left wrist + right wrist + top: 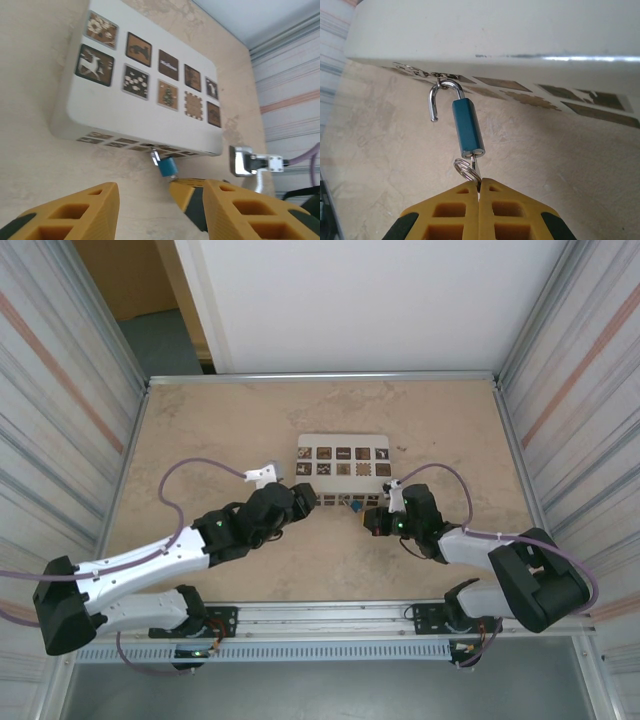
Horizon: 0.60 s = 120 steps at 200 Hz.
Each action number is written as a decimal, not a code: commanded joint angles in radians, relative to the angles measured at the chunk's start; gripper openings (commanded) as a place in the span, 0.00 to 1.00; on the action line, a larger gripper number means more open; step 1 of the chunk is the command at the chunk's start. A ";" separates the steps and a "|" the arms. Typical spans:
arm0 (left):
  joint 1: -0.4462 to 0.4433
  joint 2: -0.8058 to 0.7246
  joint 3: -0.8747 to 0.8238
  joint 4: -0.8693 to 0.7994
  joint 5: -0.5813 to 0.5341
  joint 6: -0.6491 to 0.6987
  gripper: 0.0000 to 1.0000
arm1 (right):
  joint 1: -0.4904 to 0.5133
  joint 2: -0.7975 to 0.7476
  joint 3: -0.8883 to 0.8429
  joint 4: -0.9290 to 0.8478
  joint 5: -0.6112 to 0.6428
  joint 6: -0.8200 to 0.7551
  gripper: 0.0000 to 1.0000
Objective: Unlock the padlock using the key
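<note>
A small blue padlock (468,128) hangs from a loop on the near side of a white box (343,443). Its silver shackle (441,98) stands sprung, with one end free. The key (476,162) sits in the padlock's bottom, a wire ring (465,169) beside it. My right gripper (480,183) is shut on the key, just below the lock. My left gripper (159,192) is open with nothing between its fingers (80,212), a short way to the left of the padlock (168,166). From above, the left gripper (305,502) and the right gripper (372,517) flank the padlock (352,506).
The box top (145,112) carries several brown picture tiles. The beige table (220,430) is walled by corrugated panels left and right, with a metal rail (330,615) along the near edge. My right arm's wrist camera mount (250,161) sits close to my left gripper.
</note>
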 commanded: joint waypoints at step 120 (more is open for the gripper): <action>0.315 -0.196 -0.152 -0.058 0.237 0.166 0.71 | -0.022 0.017 0.019 -0.115 0.015 0.004 0.20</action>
